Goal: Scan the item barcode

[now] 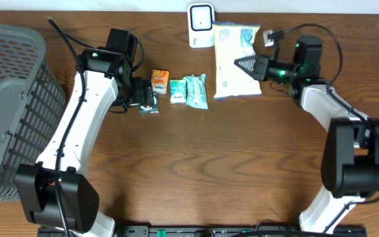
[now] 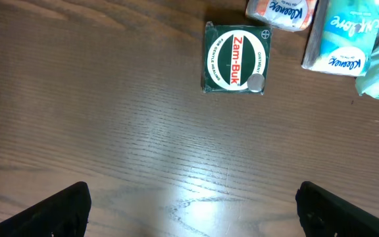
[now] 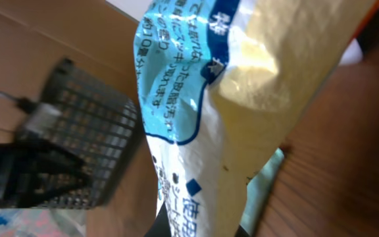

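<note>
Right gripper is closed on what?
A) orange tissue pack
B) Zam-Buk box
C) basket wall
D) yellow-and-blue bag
D: the right gripper is shut on the yellow-and-blue bag, which fills its wrist view; the Zam-Buk box lies free ahead of the open left gripper.

place: shop checkout mock-up | signs: barcode scanner (image 1: 201,25), shopping basket (image 1: 18,112), printed pouch (image 1: 229,49), tissue packs (image 1: 197,91)

Brown wood-grain table (image 1: 242,151), grey mesh basket (image 1: 5,99), white scanner (image 1: 201,25), pale yellow bag (image 1: 231,78) with light blue panel, dark green box (image 2: 235,59) with red lettering on white oval, orange pack (image 1: 160,80), mint-green pack (image 1: 197,91)
</note>
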Robot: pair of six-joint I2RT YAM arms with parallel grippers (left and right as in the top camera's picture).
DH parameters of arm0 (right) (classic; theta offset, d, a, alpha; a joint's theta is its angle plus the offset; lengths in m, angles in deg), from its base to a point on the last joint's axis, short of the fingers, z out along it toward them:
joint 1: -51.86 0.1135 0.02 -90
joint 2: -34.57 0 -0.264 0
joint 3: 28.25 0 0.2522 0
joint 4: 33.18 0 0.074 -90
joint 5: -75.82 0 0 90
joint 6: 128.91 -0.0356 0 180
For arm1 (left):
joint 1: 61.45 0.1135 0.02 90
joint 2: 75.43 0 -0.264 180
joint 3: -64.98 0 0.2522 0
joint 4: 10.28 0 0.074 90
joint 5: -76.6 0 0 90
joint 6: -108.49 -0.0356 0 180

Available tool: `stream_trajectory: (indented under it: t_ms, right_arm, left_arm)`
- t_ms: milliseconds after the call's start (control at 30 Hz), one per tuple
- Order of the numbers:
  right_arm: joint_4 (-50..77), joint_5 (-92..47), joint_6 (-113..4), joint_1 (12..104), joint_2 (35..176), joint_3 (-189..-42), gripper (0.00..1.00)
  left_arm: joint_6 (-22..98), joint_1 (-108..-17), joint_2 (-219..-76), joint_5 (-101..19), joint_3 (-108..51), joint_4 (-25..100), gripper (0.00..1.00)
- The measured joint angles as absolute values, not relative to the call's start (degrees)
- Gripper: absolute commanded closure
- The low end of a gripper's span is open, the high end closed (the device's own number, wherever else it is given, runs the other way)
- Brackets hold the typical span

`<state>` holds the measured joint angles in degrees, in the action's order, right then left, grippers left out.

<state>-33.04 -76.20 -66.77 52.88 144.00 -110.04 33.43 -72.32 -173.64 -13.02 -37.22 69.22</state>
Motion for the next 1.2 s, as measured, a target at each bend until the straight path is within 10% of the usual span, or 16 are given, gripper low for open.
stream_trajectory:
  t_ms: [1200]
  right_arm:
    - [-49.04, -78.91, -86.90, 66.12, 132.64, -110.15, 0.99]
  left_arm:
    - [33.43, -72.32, -173.64, -13.04, -37.22, 69.22, 0.03]
